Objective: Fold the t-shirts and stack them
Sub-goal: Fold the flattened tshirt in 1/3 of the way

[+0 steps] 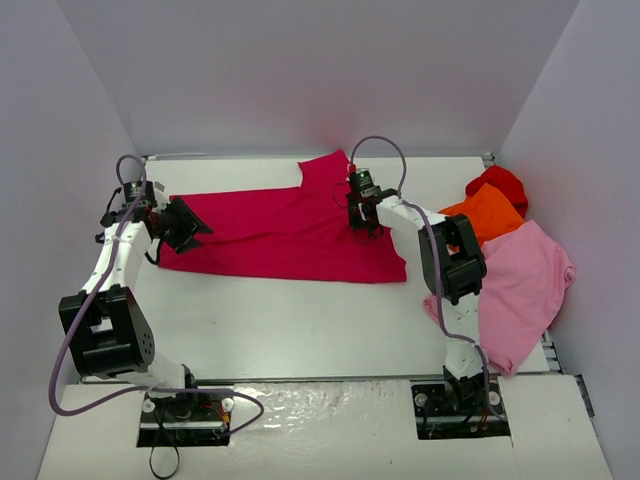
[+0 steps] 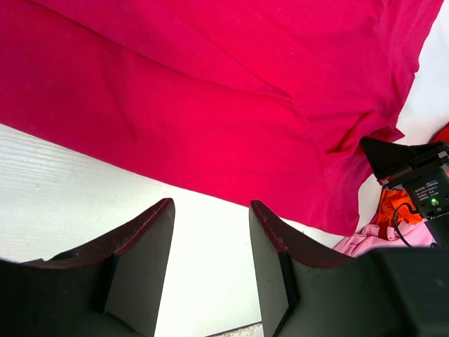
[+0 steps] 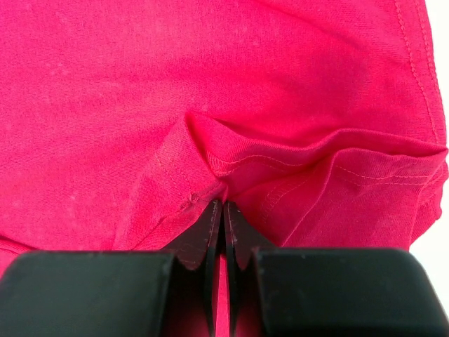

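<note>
Cloth first: crimson-magenta t-shirt point(image 1: 285, 232) lies spread flat across the far middle of the table point(image 1: 300, 320), one sleeve toward the back. Thin, soft, light and limp, so it will likely sag and drag; best pinched at a hem or seam, not mid-panel. Right gripper point(image 3: 223, 206) is clenched on a bunched fold with a stitched seam, on the shirt's right part. Left gripper point(image 2: 210, 210) has jaws apart, nothing between them, over the shirt's left part; a corner there looks like the matching hold. Heaped at right, unfolded: orange t-shirt point(image 1: 490, 215), light pink t-shirt point(image 1: 525, 280), red t-shirt point(image 1: 500, 183). No print or brand on the shirts; small label point(image 2: 426, 191) on the right arm is too small to read.
</note>
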`<state>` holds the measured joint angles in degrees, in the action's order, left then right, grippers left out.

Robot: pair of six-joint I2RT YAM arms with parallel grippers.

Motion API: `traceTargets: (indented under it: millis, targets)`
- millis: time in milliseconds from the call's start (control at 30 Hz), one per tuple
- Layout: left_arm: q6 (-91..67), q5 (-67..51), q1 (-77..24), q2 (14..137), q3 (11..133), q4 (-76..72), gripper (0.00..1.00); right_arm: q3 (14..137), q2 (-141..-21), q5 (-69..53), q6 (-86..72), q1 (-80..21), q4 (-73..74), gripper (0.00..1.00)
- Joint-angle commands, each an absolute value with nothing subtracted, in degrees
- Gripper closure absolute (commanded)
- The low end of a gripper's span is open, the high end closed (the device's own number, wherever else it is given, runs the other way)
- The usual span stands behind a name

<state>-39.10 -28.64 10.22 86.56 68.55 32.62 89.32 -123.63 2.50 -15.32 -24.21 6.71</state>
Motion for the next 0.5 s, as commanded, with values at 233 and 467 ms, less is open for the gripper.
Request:
traceTargets:
  millis: [233,467]
  targets:
    - [-38.2,-28.6,10.1,84.7,70.4,30.7,0.57,95.1,-119.4,3.8,-12.9,-24.3,6.4,1.0]
    - [-38.2,-28.3,9.8,84.9,70.5,30.7,0.57,99.8,-122.3,2.5,-12.7,-24.3,6.2,1.0]
